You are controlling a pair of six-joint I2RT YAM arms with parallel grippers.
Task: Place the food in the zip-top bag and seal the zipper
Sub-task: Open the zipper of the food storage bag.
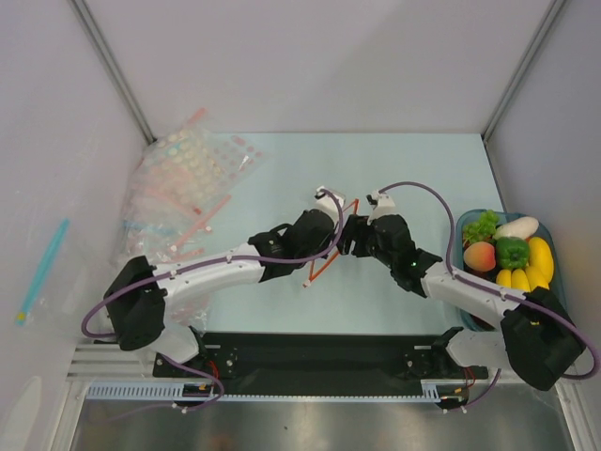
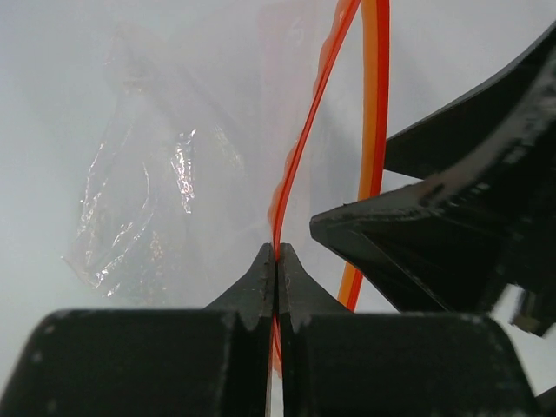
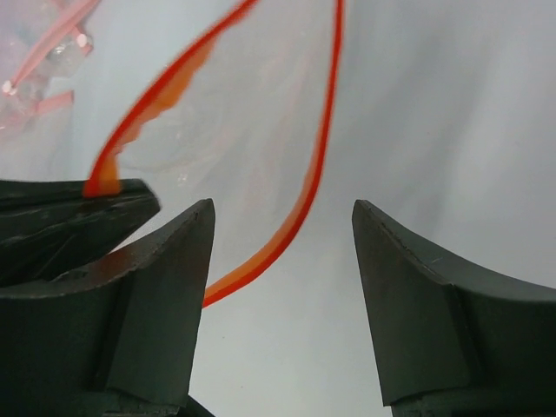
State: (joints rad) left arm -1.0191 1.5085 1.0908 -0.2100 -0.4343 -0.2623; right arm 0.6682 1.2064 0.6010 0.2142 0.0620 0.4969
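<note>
Left gripper (image 2: 276, 261) is clamped tight on one lip of the zipper (image 2: 375, 87), fingertips meeting on the strip. The right gripper (image 3: 282, 261) is spread wide and grips nothing, with the other lip showing in the gap between its fingers. The zip-top bag (image 2: 148, 204) is between the two grippers at the middle of the pale table (image 1: 413, 169). From above, its red-orange strip reads as a thin line, its long axis slanting from the far end beside the grippers down toward the near left. The film is clear and crinkled. It nearly vanishes in the top view, while the left wrist view catches its folds and glints. The right wrist view shows the mouth parted, its two lips bowed apart. At the far left lies a heap of dotted clear bags (image 1: 188, 183). A teal basket (image 1: 467, 225) at the right edge holds the food (image 1: 512, 252), well apart from the bag.
</note>
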